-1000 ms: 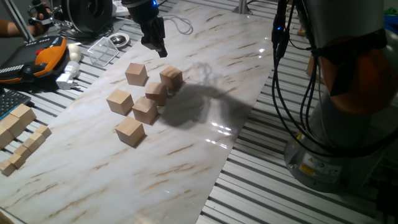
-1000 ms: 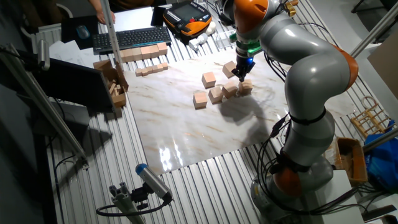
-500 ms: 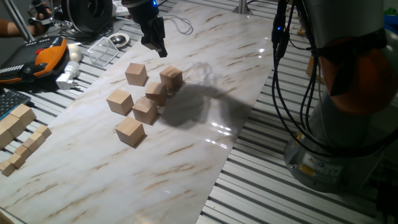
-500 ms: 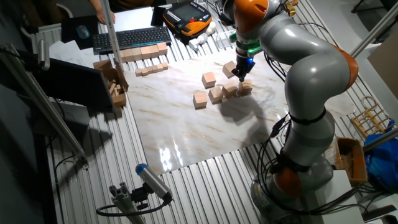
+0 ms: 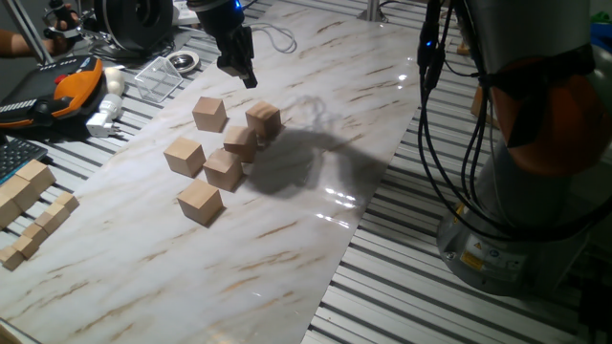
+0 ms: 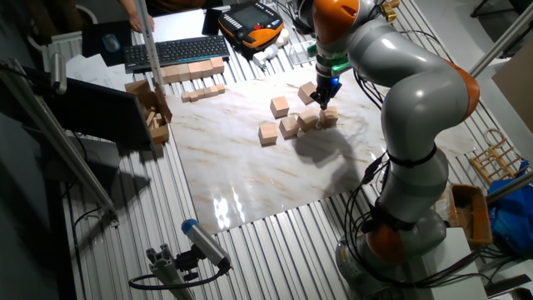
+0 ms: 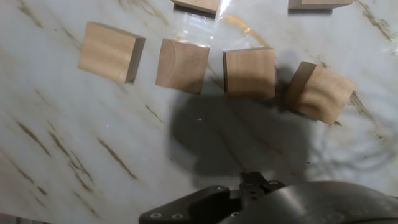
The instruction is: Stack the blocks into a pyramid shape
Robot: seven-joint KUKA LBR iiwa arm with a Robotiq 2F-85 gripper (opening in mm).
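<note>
Six plain wooden blocks sit loose on the marble-patterned table top (image 5: 316,115), none stacked on another. In one fixed view, four of them run in a rough diagonal row: the front block (image 5: 200,202) at the 7 o'clock end, then the second block (image 5: 223,169), the third block (image 5: 240,142) and the far block (image 5: 263,120) at the 1 o'clock end, each just beside the next. Two more lie at 10 o'clock of that row: the left block (image 5: 184,156) and the back block (image 5: 209,114), apart from each other and from the row.

The hand view shows the same row of four side by side across the top of the frame, from the front block (image 7: 111,52) to the far block (image 7: 319,93), which sits turned at an angle to its neighbours.

The gripper (image 5: 239,69) hangs above the table at 12 o'clock of the cluster, touching no block and carrying nothing; its fingers are closed. In the other fixed view the gripper (image 6: 323,94) sits over the far end of the cluster.

At 9 o'clock of the table top, smaller pale wooden pieces (image 5: 33,205) lie on the slatted bench, with an orange pendant (image 5: 57,91) beyond them at 11 o'clock.
</note>
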